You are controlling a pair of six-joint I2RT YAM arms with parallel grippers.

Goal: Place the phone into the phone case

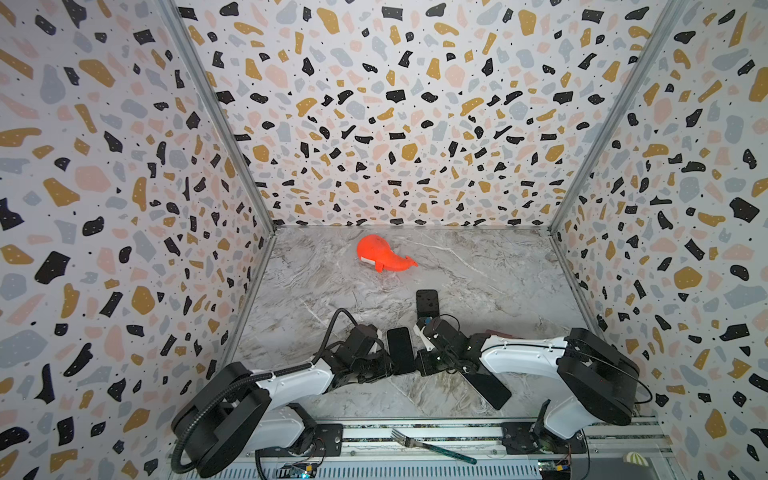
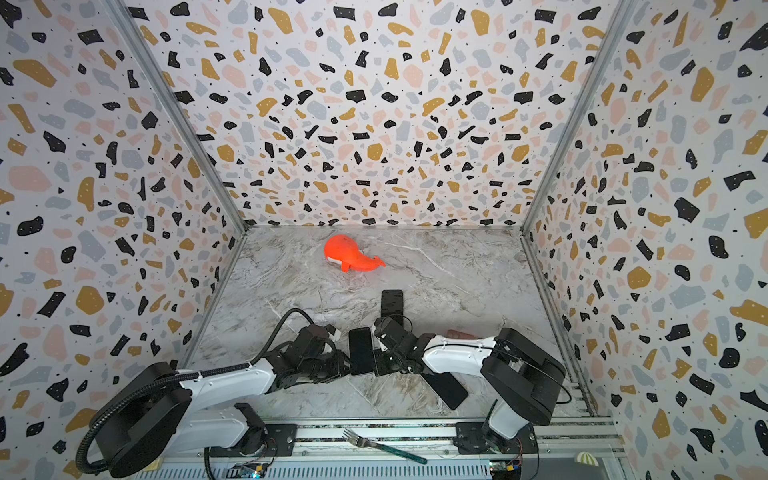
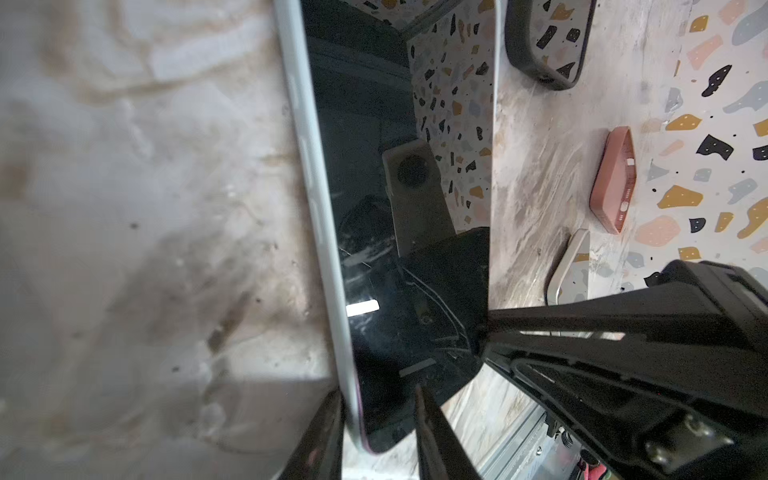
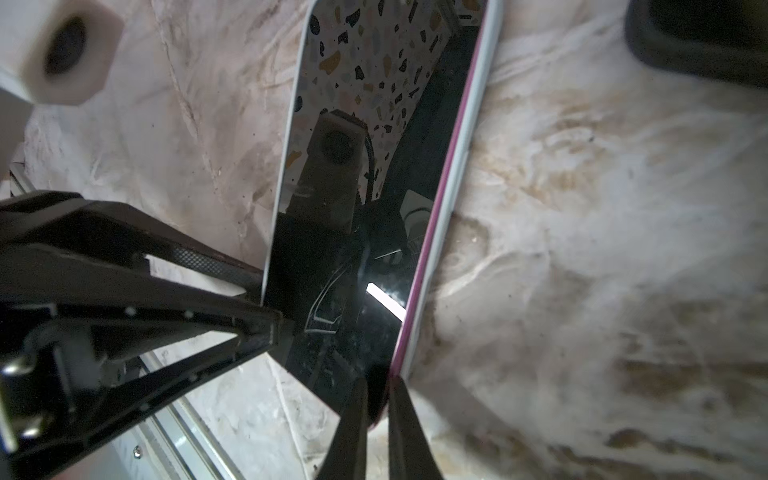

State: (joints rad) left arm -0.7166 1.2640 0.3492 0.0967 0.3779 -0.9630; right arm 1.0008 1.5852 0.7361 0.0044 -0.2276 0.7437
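At the front centre of the table, the phone is clamped on opposite long edges by the left gripper and the right gripper. Recommended: press it down into the pale case it already lies on.

The left arm and right arm have white shells between chunky black joints; a ribbed black cable trails along the left one.

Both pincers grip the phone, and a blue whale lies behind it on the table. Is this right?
Only the colour is wrong: the whale is orange, as both top views show. The left pincer and right pincer do grip the phone, and the whale lies behind it on the table.
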